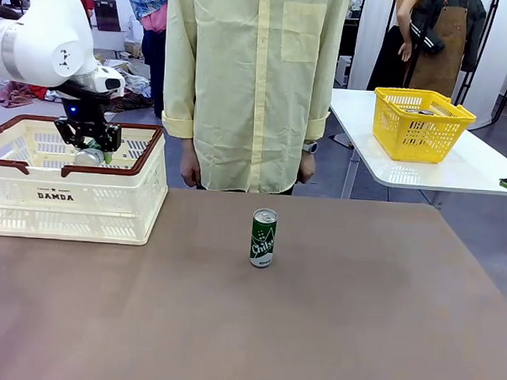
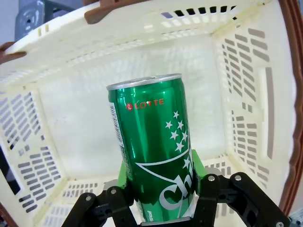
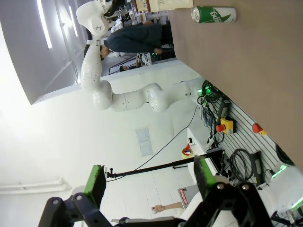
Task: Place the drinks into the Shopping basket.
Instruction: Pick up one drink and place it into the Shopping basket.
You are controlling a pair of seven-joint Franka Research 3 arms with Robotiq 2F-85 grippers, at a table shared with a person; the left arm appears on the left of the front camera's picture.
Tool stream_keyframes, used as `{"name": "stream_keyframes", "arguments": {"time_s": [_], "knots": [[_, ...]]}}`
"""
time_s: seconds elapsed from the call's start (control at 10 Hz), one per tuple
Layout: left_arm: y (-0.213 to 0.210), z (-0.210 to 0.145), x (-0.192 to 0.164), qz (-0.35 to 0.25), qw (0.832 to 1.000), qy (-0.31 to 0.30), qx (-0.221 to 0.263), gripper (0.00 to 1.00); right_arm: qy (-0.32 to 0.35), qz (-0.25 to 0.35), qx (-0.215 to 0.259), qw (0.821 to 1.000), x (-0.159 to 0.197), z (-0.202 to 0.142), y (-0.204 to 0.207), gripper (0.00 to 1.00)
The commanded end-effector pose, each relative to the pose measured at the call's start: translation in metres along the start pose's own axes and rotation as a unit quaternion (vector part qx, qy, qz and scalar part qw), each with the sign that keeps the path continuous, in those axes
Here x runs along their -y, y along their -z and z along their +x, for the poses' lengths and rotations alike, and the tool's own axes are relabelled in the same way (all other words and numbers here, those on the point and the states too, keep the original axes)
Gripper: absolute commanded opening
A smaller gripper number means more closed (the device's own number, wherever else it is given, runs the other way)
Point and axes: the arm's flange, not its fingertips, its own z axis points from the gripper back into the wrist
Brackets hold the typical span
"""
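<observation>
Basket: cream-white slotted plastic basket [image 1: 76, 201], brown rim; left end effector [image 1: 93, 154] inside, pinching slim green metal can [image 2: 151, 137], silver top, white lettering.
Counter [image 1: 383, 313]: second green can [image 1: 263, 237] upright, right of basket.
Right end effector [image 3: 149, 177]: spread.

Can [image 1: 263, 237] on table [image 1: 357, 312], basket [image 1: 109, 211] to L

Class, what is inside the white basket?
A green can, gripped by the left gripper, hangs inside the basket. The visible floor is bare; the part behind the can is hidden.

basket [image 1: 68, 207] cropped at left, held can [image 1: 89, 158] mostly hidden
</observation>
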Motion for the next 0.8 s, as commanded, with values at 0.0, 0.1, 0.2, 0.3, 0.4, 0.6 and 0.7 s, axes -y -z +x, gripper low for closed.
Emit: {"name": "stream_keyframes", "arguments": {"time_s": [0.0, 0.1, 0.2, 0.3, 0.4, 0.6, 0.7], "knots": [[-0.009, 0.002, -0.001, 0.007, 1.000, 0.002, 0.006, 0.00, 0.007, 0.005, 0.003, 1.000, -0.007, 0.003, 0.001, 1.00], [-0.009, 0.002, -0.001, 0.007, 1.000, 0.002, 0.006, 0.00, 0.007, 0.005, 0.003, 1.000, -0.007, 0.003, 0.001, 1.00], [-0.002, 0.001, 0.001, 0.000, 1.000, 0.001, 0.002, 0.00, 0.007, 0.005, 0.003, 1.000, -0.007, 0.003, 0.001, 1.00], [0.016, 0.001, 0.003, -0.005, 1.000, 0.002, -0.002, 0.00, 0.007, 0.005, 0.003, 1.000, -0.007, 0.003, 0.001, 1.00], [0.030, 0.001, -0.001, -0.021, 1.000, 0.015, -0.012, 0.00, 0.007, 0.005, 0.003, 1.000, -0.007, 0.003, 0.001, 1.00], [0.057, -0.002, -0.018, -0.048, 0.999, 0.003, -0.019, 0.00, 0.007, 0.005, 0.003, 1.000, -0.007, 0.003, 0.001, 1.00], [0.068, -0.007, -0.025, -0.059, 0.998, 0.002, -0.019, 0.00, 0.007, 0.005, 0.003, 1.000, -0.007, 0.003, 0.001, 1.00]]}}
